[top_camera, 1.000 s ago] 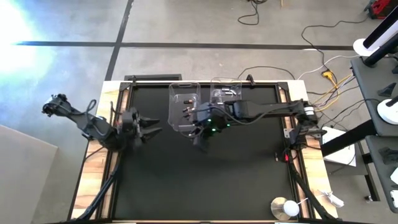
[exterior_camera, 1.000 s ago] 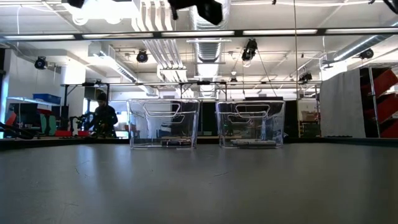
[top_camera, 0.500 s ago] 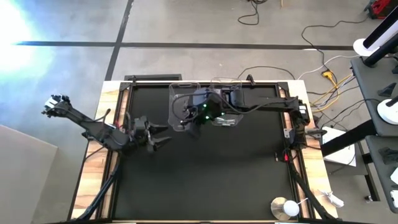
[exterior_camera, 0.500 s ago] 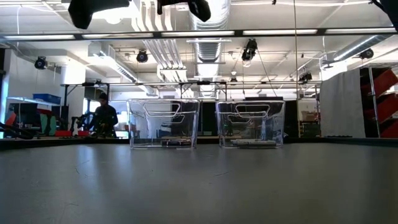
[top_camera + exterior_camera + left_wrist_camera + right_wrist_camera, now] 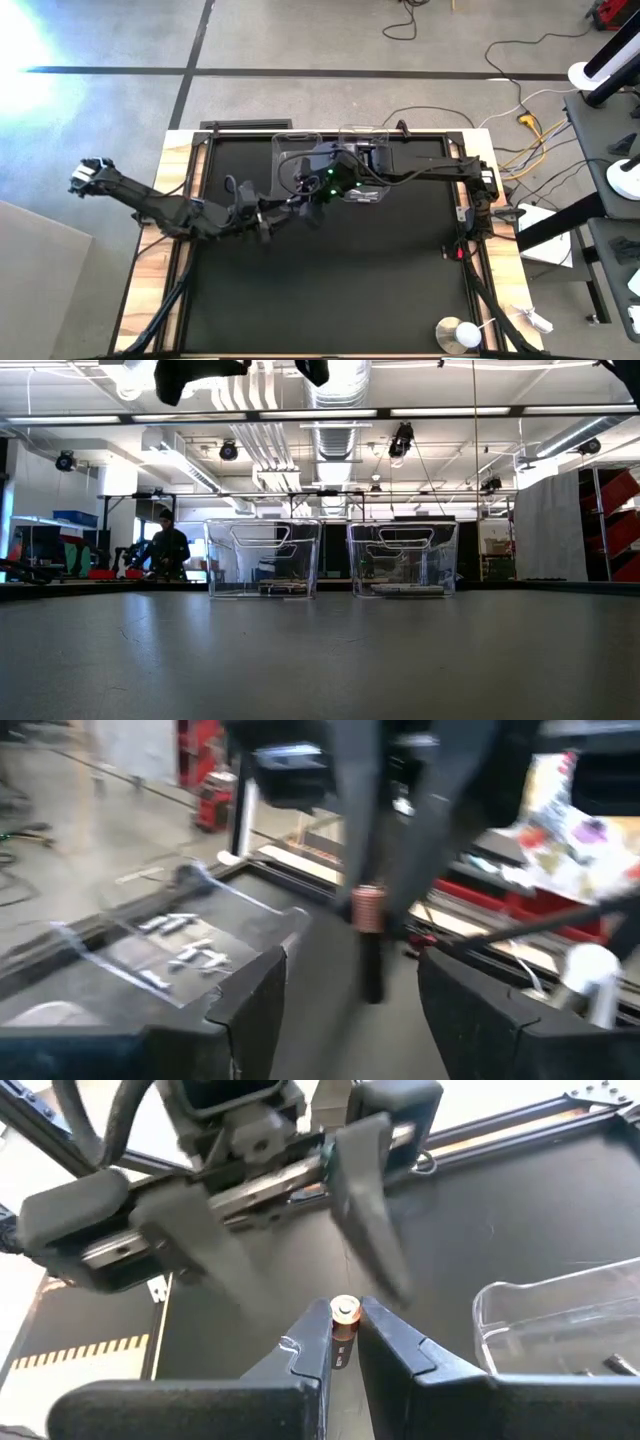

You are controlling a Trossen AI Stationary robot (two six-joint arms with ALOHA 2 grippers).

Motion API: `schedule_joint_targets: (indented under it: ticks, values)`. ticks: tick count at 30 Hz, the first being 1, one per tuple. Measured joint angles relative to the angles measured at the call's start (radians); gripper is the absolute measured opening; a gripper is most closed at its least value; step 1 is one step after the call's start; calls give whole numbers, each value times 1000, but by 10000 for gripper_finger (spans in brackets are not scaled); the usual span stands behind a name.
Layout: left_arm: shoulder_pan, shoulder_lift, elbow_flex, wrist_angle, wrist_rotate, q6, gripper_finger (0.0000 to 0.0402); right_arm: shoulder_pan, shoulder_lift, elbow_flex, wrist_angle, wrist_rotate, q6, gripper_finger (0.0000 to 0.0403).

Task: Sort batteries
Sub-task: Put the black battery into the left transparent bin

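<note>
Grey concrete floor, ceiling ducts, strip lights, perhaps shelving behind

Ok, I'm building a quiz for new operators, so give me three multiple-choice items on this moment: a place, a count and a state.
1. Where is the copper-capped battery? A in a tub; B between the right gripper's fingers; C lying on the mat.
2. How many clear tubs are there? A one; B two; C four.
3. How do the left gripper's jaws stand? A open; B shut on a battery; C shut on nothing.
Answers: B, the right wrist view shows it pinched there; B, the low view shows two side by side; A, its fingers stand wide apart, facing the battery.
</note>
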Motion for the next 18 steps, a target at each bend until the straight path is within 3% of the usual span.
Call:
schedule_joint_targets:
  ticks: [4, 12, 18]
  values:
    - [30, 37, 26, 2, 116, 2, 192, -1, 4, -2, 5, 8, -11, 33]
    - [51, 65, 29, 4, 104, -31, 149, -2, 6, -10, 5, 8, -15, 33]
    - [61, 65, 30, 10, 100, -49, 67, -2, 6, -14, 6, 9, -13, 33]
